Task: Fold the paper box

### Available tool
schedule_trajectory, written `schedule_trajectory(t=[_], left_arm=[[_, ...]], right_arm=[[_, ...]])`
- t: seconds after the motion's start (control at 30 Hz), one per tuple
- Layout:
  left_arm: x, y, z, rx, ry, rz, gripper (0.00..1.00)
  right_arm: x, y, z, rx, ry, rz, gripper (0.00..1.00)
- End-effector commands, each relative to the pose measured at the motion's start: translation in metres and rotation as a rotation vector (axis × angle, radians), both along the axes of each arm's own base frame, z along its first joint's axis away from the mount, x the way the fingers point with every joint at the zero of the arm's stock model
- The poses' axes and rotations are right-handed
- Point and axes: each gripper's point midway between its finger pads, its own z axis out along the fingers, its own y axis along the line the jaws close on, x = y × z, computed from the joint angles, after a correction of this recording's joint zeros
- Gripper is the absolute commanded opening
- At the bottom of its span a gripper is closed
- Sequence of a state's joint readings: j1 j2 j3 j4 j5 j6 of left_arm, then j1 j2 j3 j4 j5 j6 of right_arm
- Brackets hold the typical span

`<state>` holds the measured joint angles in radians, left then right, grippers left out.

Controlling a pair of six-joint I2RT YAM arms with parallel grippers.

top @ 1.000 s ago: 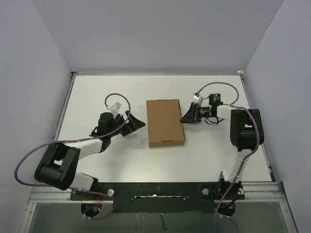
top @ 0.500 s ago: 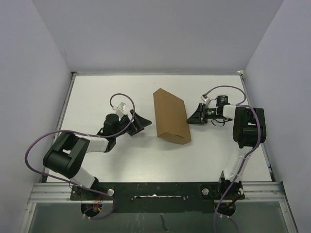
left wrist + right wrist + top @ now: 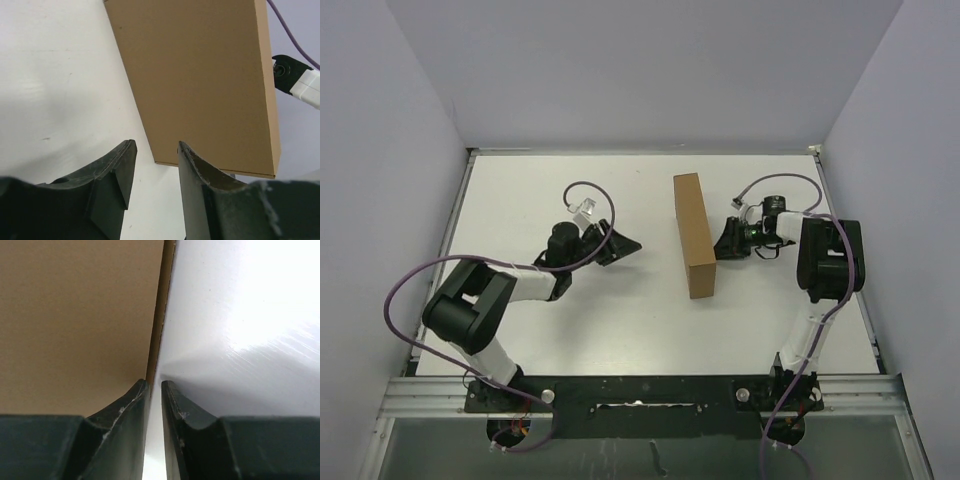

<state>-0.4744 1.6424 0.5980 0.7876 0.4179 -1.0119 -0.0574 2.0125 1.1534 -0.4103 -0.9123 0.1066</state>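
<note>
– While we're looking from overhead, the paper box is standing up on one long edge on the counter, a bit right of the middle, with a narrow side facing up. Do we agree on the pincers?

– Mostly, yeah. We've got the right pincer tucked in against the box's right face. On its wrist cam the two fingers are nearly together with just a thin slit. We only see white counter through that slit, no cardboard. The brown face fills the left of that shot, and its bottom edge runs down to the tip of one finger. So we'd call it slightly open, not gripping anything we can make out.

– And the left one?

– We see the left pincer sitting off to the box's left, clear of it and pointing its way. Its wrist cam shows the fingers apart, with bare counter between them and the box's broad face ahead. So it's open and holding nothing.
</note>
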Motion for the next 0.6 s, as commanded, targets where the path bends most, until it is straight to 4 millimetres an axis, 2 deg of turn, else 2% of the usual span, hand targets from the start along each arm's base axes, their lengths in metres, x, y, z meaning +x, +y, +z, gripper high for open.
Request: schedule_trajectory(t=[0.0,0.13,0.23,0.3,0.4,0.57], left_arm=[[0.012,-0.029,0.017,-0.01,-0.084,-0.064,0.37],[0.018,-0.057,0.027,0.002,-0.115,-0.123,0.35],[0.02,-0.071,0.03,0.017,-0.126,-0.149,0.29],[0.019,-0.08,0.033,0.019,-0.138,-0.17,0.24],[0.015,-0.094,0.04,0.009,-0.162,-0.205,0.2],[-0.001,-0.12,0.063,-0.023,-0.222,-0.28,0.19]], right_arm=[[0.018,-0.022,0.021,-0.136,-0.145,0.009,0.21],[0.021,-0.032,0.033,-0.175,-0.207,0.017,0.21],[0.025,-0.041,0.046,-0.218,-0.268,0.029,0.21],[0.024,-0.04,0.054,-0.219,-0.3,0.046,0.18],[0.016,-0.021,0.057,-0.156,-0.285,0.085,0.1],[-0.001,0.034,0.061,0.026,-0.22,0.174,0.01]])
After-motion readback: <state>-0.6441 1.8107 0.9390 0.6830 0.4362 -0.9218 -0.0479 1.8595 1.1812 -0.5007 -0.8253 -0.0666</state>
